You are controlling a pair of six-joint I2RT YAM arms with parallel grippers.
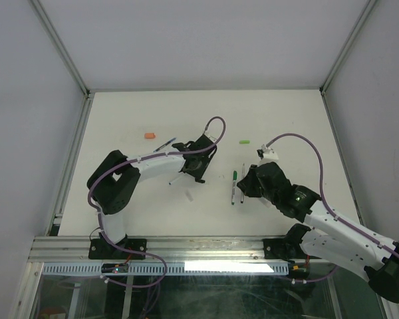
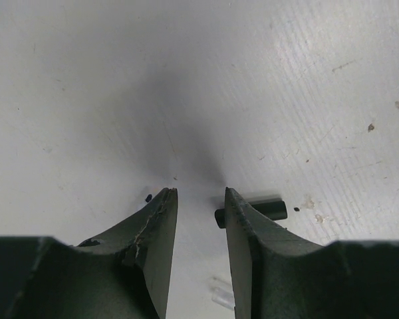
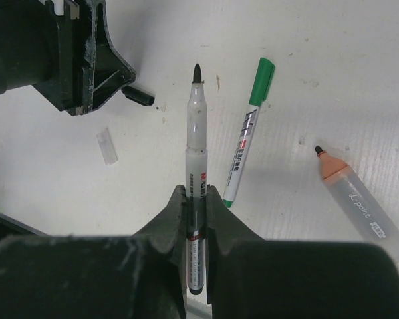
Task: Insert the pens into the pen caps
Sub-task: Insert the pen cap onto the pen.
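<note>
White worktop (image 2: 186, 80), scuffed and speckled, fills both wrist views.

The right gripper (image 3: 195, 199) has its jaws pinching the black-tipped pen (image 3: 195, 126) around the lower barrel. The pen's long axis runs straight out along the fingers, its bare tip leading away from the wrist. Just right of it on the worktop, not touching, lies the green-capped pen (image 3: 247, 133), nearly parallel with its cap at the far end. Farther right lies the orange-tipped pen (image 3: 359, 199), thicker and clear, its tip slanting back toward the held pen. Left of the held pen lies a short clear cap (image 3: 106, 146).

The left gripper (image 2: 201, 199) has its jaws spread with nothing between them, tips low over the worktop. The black cap (image 2: 256, 206) lies on its side just outside the jaws, partly hidden behind the finger on the right of that view, its axis crosswise to the fingers.

Farther out in the top view, the orange cap (image 1: 149, 135) lies far left, the dark blue pen (image 1: 165, 144) near it, and the light green cap (image 1: 244, 141) lies beyond the right gripper.
</note>
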